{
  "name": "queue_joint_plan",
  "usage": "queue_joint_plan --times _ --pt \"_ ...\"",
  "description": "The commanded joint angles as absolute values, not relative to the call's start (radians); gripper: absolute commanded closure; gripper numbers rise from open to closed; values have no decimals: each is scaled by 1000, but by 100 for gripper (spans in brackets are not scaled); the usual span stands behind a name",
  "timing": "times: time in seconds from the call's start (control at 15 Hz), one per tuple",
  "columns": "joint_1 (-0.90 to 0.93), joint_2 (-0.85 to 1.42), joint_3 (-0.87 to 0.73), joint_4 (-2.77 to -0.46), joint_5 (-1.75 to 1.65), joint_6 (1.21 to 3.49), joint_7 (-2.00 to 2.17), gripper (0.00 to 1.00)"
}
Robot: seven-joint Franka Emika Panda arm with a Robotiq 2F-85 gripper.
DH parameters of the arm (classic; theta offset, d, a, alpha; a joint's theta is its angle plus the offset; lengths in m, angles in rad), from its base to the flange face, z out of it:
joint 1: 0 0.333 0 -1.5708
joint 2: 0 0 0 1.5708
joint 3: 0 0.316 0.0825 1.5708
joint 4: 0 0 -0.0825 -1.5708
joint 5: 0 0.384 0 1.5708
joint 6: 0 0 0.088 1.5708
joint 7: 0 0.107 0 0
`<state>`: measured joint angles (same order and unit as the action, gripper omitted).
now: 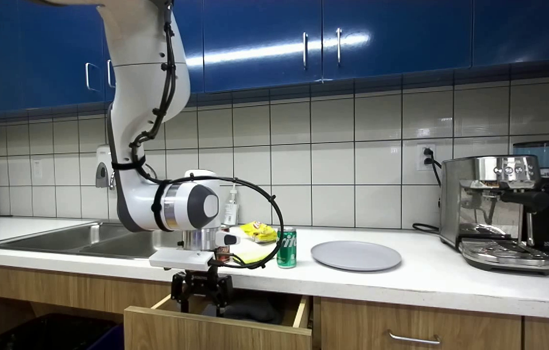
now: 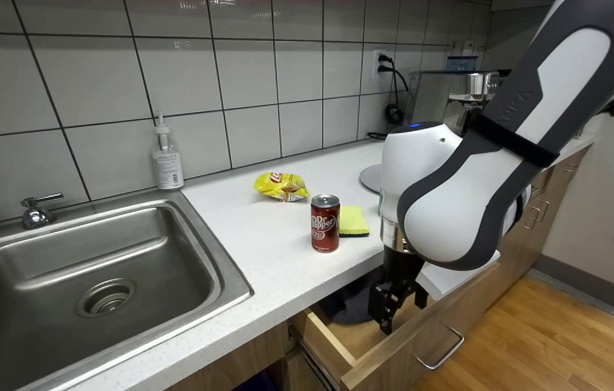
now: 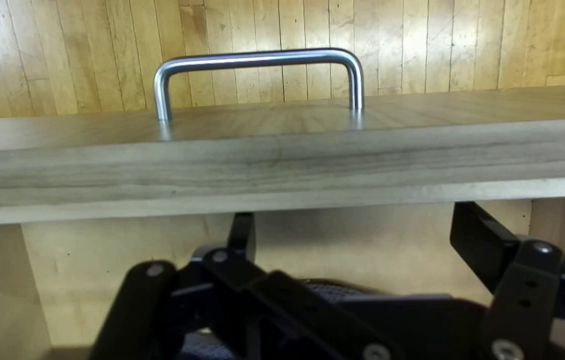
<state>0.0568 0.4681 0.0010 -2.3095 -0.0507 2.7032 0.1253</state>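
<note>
A: Where does the gripper (image 3: 355,230) stand?

B: Within the open drawer (image 2: 322,338), just behind the drawer front (image 3: 282,170). Its jaws are spread wide, with nothing held between them. Whether either side touches the drawer front cannot be told.

A: And where does the drawer sit?

B: Below the counter (image 2: 269,260), jutting out from it. A dark bundle (image 1: 255,311) lies inside, toward the back; it looks like cloth.

A: How is the drawer likely to handle?

B: As something stiff and fairly weighty, judging by its thick front, yet probably willing to slide along one straight line. A sideways shove would likely make it bind.

A: Which part offers the best hold?

B: The handle (image 3: 257,59) seems surest, a metal bar on the outer face. Being smooth, it may be a little slippery, so the middle of the bar suits a grip, away from the bends. The top edge of the drawer front is flat and firm, so it also gives a broad surface to press against.

A: And the dark bundle?

B: Probably light, limp and hard to damage; a raised fold looks easier to pinch than a flat stretch.
</note>
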Motion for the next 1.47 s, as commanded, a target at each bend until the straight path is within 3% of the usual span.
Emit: queue_joint_plan --times 0.0,0.8,1.4 --pt "67 400 14 -2421 -9 2711 144 0" --pt "82 314 11 -2502 17 2670 176 0" --pt "71 195 -32 -2410 28 2468 291 0"
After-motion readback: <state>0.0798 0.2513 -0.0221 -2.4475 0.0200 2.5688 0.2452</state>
